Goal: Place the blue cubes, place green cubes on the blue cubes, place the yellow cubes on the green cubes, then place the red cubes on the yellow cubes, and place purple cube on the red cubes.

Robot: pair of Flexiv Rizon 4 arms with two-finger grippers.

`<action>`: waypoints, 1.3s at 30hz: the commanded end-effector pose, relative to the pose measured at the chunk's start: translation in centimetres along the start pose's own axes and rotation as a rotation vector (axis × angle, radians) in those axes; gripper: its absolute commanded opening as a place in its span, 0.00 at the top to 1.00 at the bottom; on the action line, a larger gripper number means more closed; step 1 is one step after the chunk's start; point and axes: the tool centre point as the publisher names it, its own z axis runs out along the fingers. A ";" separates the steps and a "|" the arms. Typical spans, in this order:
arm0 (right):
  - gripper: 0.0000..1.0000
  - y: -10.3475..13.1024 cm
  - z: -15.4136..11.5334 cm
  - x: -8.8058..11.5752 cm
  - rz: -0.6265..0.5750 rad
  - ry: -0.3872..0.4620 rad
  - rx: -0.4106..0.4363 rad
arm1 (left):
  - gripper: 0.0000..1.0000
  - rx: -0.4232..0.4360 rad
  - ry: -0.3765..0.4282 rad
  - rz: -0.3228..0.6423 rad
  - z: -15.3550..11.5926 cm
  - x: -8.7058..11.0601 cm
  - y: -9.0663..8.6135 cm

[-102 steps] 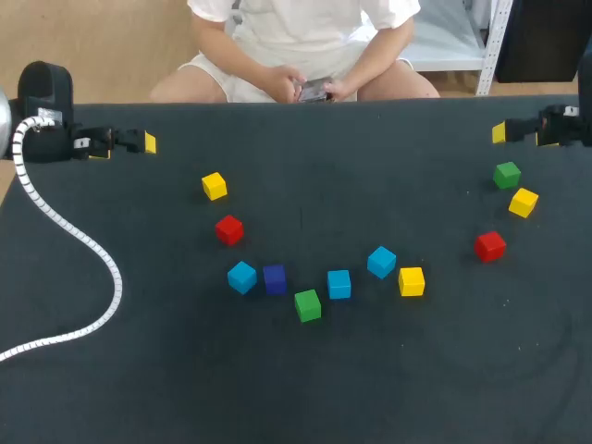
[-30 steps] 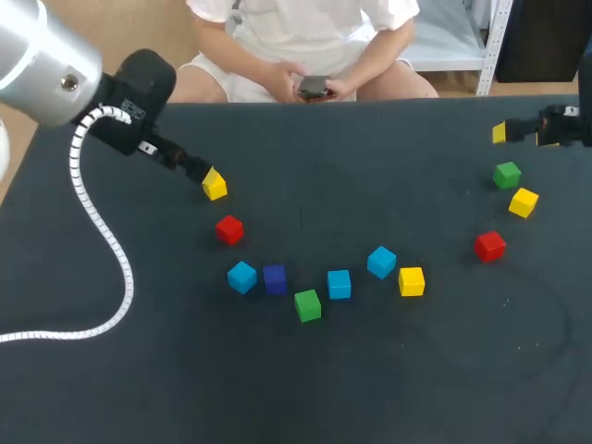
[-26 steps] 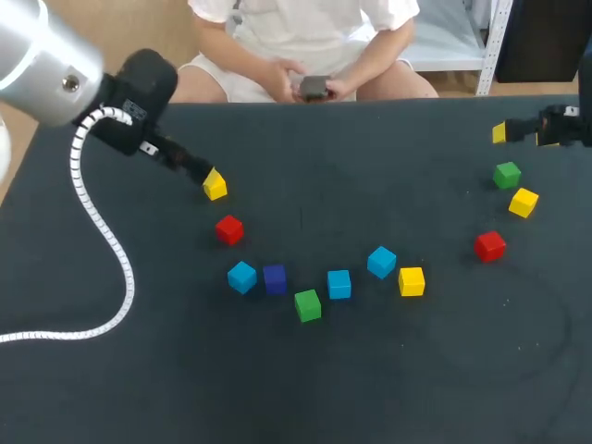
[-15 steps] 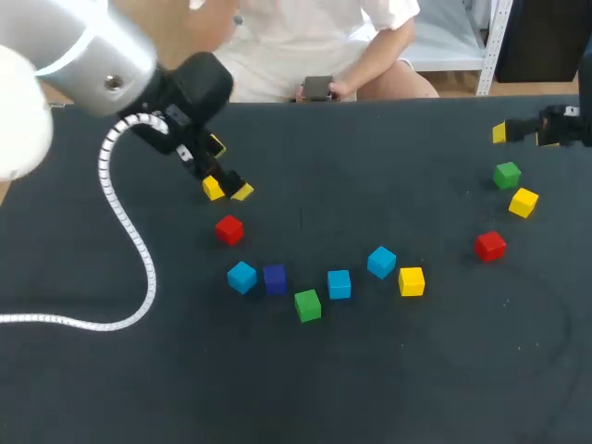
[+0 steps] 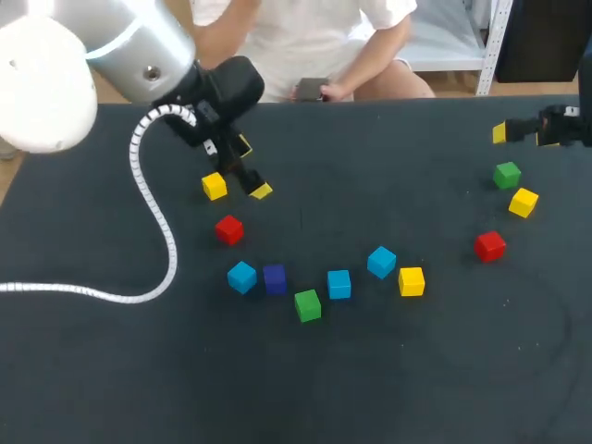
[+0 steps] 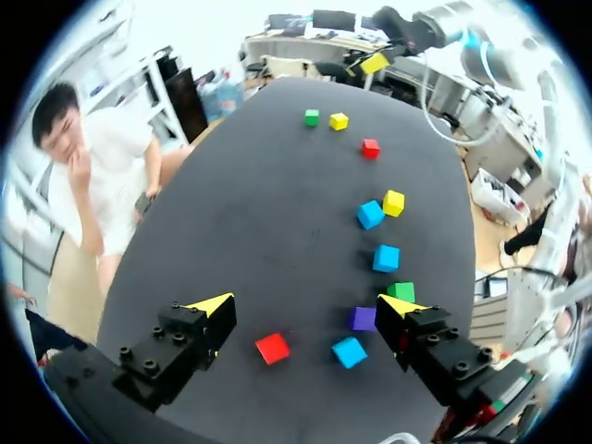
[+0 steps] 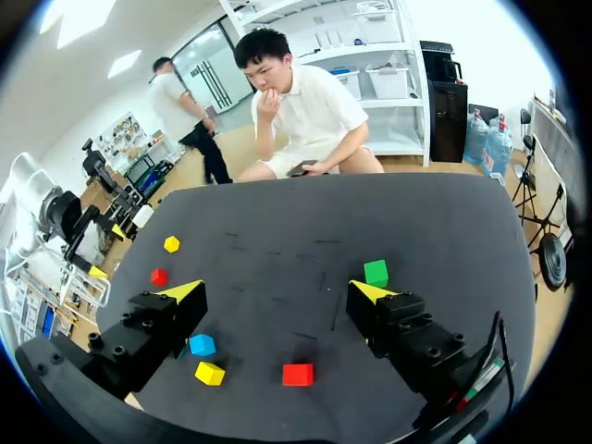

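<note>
Robotics lab, tabletop test rig.
Marked by a cable-wrapped left arm (image 5: 139, 65) and a right arm (image 5: 566, 125) over a black surface (image 5: 388, 388) strewn with coloured cubes (image 5: 339, 284).

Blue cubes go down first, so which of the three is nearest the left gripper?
The blue cube beside the purple cube, leftmost of the three; the other two lie farther from the left gripper.

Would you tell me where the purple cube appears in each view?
Head view: purple cube beside a blue cube, left of middle.
Left wrist view: purple cube between that blue cube and a green cube.
Right wrist view: not visible.
Shared landmark: the red cube nearest it.
</note>
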 end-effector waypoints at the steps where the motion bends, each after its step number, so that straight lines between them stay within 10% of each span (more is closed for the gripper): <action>1: 0.00 0.1 0.0 0.0 0.000 0.000 0.003 | 0.00 -0.014 -0.084 0.042 0.9 0.9 0.2; 32: 0.00 0.1 0.0 0.0 0.000 0.000 0.003 | 0.00 -0.028 -0.099 0.017 2.7 2.4 2.8; 39: 0.00 0.1 0.0 0.0 0.000 0.000 0.003 | 0.00 0.029 -0.067 0.181 3.2 1.6 4.9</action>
